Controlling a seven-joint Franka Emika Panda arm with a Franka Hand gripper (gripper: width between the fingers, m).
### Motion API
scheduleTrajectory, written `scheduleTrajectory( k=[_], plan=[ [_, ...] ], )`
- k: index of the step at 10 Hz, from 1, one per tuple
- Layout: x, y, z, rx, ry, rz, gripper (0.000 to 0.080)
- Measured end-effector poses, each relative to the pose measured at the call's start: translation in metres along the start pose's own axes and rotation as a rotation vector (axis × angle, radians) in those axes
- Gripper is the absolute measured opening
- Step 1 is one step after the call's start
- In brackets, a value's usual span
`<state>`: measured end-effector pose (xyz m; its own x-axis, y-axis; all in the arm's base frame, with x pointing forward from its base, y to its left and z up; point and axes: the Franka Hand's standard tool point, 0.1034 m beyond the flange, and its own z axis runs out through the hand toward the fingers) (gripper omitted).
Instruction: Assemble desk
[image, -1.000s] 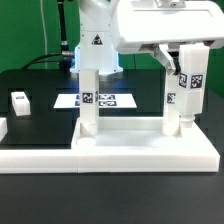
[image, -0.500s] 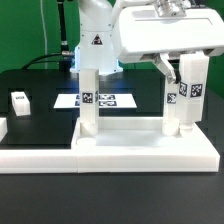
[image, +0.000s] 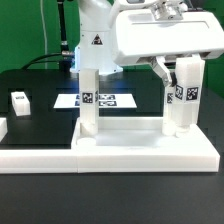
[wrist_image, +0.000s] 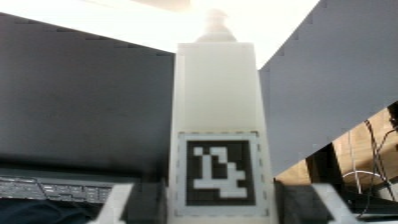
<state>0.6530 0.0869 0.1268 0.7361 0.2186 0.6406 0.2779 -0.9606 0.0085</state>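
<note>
One black work table (image: 40, 80), green backdrop (image: 25, 30) behind it, white arm base (image: 95, 40) at the far edge. The marker board (image: 110, 100) lies flat mid-table, and a low white rail (image: 35, 155) runs along the near edge on the exterior view's left, butted against the desk tabletop slab (image: 145, 152). The slab sits flat at the front. A standing leg (image: 89, 105) is upright on the slab's far corner on the exterior view's left. A loose leg (image: 20, 101) lies on the bare table well to that side, apart from everything else. The gripper (image: 178, 72) hangs over the slab's near corner on the exterior view's right, clamped on the held leg (image: 186, 100). That leg leans slightly, with its lower end meeting the slab. In the wrist view the fingers (wrist_image: 125, 203) press both sides of the held leg (wrist_image: 219, 110) at its tagged end. Its peg tip points at the white slab.
</note>
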Motion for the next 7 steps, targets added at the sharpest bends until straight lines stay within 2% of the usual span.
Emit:
scheduleTrajectory(
  k=[7],
  plan=[
    [-0.0070,-0.0042,0.0072,0.008,-0.011,0.002,0.0290]
  ],
)
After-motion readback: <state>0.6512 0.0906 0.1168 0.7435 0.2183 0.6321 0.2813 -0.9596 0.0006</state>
